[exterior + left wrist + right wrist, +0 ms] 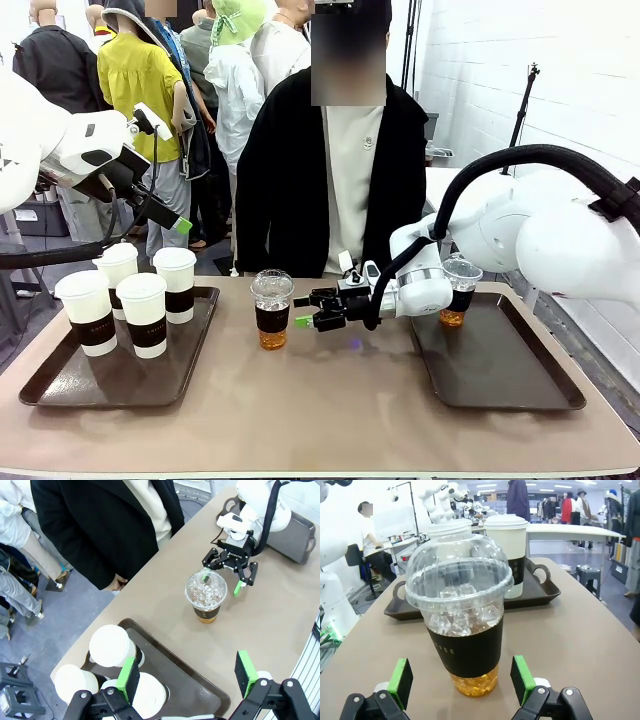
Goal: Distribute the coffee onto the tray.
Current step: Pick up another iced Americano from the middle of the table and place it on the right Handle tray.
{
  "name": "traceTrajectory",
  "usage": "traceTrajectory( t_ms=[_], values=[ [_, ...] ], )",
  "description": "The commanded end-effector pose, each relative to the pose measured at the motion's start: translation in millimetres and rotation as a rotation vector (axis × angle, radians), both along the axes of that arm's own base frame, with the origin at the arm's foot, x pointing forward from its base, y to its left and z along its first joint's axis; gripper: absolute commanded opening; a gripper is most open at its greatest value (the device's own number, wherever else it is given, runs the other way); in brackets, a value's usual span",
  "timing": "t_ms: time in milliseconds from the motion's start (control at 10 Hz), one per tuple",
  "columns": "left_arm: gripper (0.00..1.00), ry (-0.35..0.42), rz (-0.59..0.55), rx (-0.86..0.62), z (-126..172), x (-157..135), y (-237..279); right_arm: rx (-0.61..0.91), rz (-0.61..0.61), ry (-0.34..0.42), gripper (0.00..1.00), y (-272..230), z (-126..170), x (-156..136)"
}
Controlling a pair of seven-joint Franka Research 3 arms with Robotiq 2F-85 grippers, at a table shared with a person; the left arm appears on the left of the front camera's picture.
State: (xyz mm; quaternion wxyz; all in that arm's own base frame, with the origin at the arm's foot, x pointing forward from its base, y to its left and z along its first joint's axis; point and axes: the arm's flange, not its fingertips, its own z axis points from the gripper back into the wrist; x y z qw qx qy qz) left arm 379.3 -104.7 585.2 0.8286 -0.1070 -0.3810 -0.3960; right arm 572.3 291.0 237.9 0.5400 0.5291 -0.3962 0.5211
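At table centre, the right gripper [308, 308] spreads released fingers just right of an iced cup [272, 309]; left gripper [187, 677] gapes over the left tray [205, 330]

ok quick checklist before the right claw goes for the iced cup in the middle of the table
1. Right claw open: ok, jaws spread wide.
2. Lined up with the clear dome-lidded cup: ok, the right wrist view has it centred between the green pads.
3. Pads level with the dark sleeve, not the dome lid: ok.
4. Cup upright, standing free on the table: ok.
5. Room on the right tray: ok, one clear cup at its far edge, the rest bare.
6. Left claw out of the way: ok, open above the left tray of white cups.
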Motion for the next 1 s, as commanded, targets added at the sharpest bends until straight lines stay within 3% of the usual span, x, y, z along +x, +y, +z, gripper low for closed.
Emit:
traceTrajectory(
  t_ms=[0,900],
  values=[
    [1.00,0.007,0.003,-0.006,-0.1,0.6,0.6,-0.001,0.026,-0.020,1.00,8.0,-3.9,5.6],
    [1.00,0.007,0.003,-0.006,-0.1,0.6,0.6,-0.006,-0.037,-0.073,1.00,26.0,-5.8,7.2]
  ],
)
